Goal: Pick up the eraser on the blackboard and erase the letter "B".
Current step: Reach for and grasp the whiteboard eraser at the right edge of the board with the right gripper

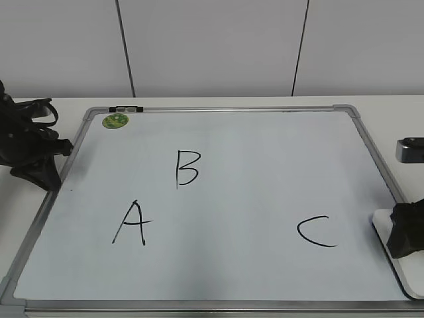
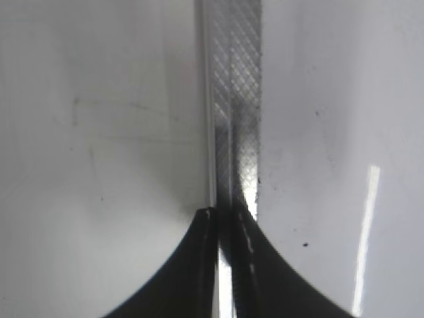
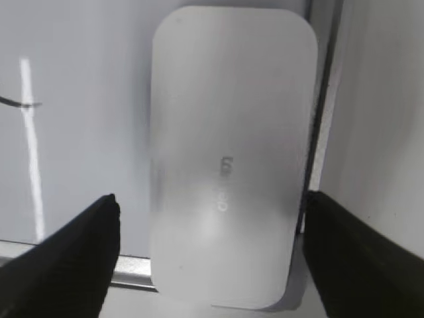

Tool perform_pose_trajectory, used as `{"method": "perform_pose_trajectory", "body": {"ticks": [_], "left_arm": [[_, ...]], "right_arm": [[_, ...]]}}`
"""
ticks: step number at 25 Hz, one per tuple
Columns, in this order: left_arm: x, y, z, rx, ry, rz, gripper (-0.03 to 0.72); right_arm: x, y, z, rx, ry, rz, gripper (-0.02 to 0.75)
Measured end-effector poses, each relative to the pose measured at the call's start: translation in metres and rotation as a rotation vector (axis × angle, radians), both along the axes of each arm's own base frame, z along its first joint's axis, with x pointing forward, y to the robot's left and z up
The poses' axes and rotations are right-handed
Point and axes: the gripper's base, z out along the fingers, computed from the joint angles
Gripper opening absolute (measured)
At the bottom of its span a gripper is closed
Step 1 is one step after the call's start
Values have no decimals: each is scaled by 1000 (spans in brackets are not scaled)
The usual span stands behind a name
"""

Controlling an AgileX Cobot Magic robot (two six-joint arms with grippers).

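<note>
White plastic, the eraser point(image 3: 228, 159) lies at the lower right corner of the whiteboard point(image 1: 265, 146), overlapping its frame. The right gripper point(image 3: 209, 252) hangs over it with its fingers point(image 3: 73, 255) spread wide on either side, touching nothing. The letter "B" point(image 1: 187, 168) sits left of centre in the exterior view, unsmudged, above the "A" point(image 1: 131, 224) and well apart from the "C" point(image 1: 316, 232). At the left edge, the left gripper point(image 2: 228, 265) is pressed closed over the frame point(image 2: 235, 99).
</note>
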Motion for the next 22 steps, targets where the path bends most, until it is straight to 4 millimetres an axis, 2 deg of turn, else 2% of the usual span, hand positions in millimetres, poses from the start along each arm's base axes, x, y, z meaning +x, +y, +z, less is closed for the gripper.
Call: {"method": "perform_pose_trajectory", "body": {"ticks": [14, 22], "left_arm": [[0, 0, 0, 0, 0, 0, 11], [0, 0, 0, 0, 0, 0, 11]], "right_arm": [[12, -2, -24, -24, 32, 13, 652], [13, -2, -26, -22, 27, 10, 562]]}}
